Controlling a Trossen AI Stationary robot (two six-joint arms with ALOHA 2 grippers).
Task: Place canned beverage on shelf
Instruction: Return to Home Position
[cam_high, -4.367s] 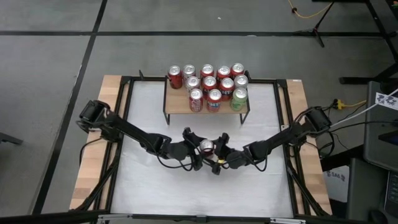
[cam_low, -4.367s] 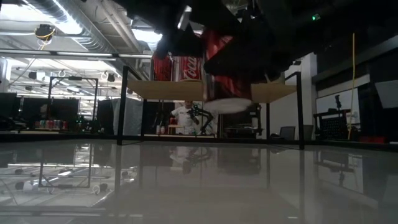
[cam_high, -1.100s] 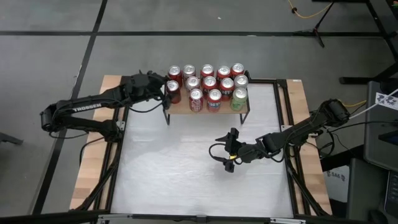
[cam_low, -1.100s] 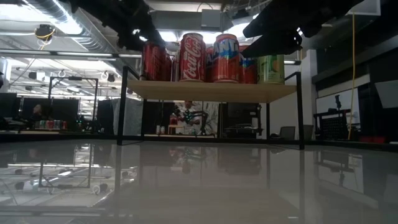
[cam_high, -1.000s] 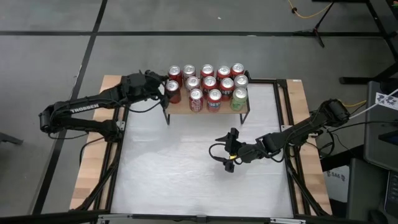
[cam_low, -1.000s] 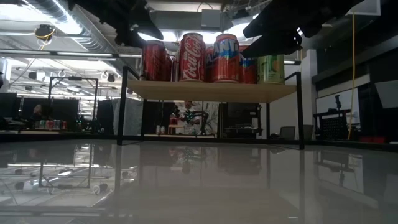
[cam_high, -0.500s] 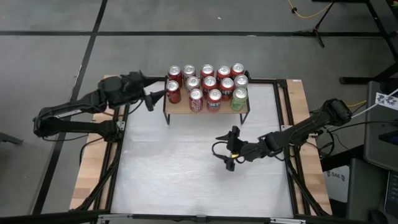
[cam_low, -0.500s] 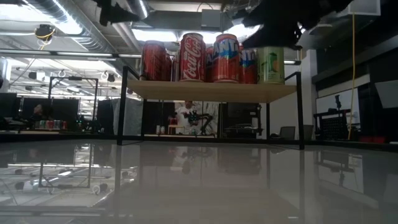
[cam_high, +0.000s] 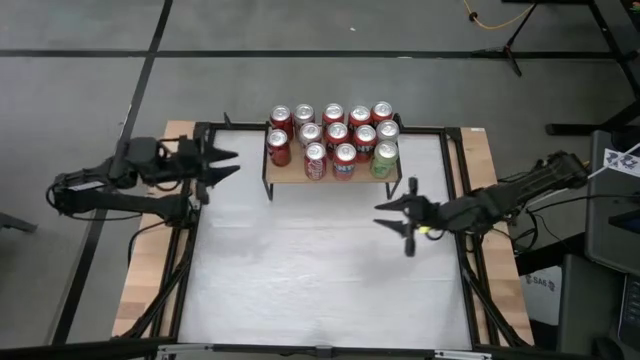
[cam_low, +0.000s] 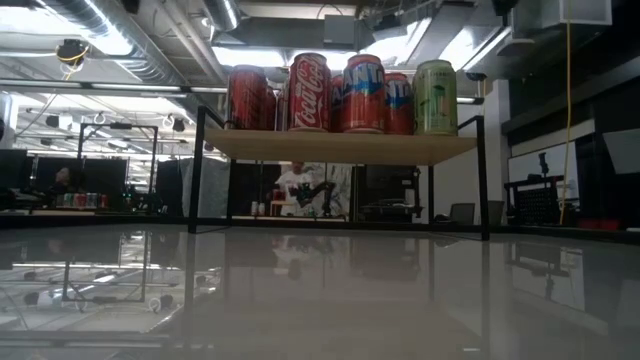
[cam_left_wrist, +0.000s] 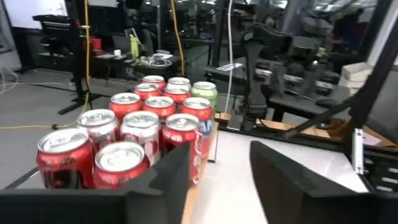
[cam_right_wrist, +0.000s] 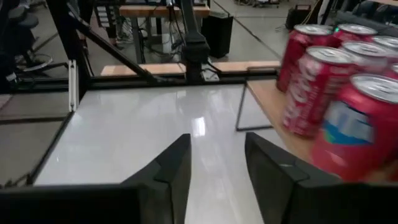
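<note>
Evidently all cans (cam_high: 336, 131) stood on the shelf (cam_high: 290, 172), none on the tabletop (cam_high: 300, 270); my left fingers (cam_high: 234, 162) and right fingers (cam_high: 385, 215) gaped empty, only homing left.

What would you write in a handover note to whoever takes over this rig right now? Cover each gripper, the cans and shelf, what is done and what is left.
Left gripper: open, empty, at the left edge of the table, left of the shelf.
Right gripper: open, empty, above the table in front of the shelf's right end.
Cans: all in view stand upright in rows on the shelf, green can at its front right corner.
Done: stocking looks finished.
Left: probably only parking both arms at home.
</note>
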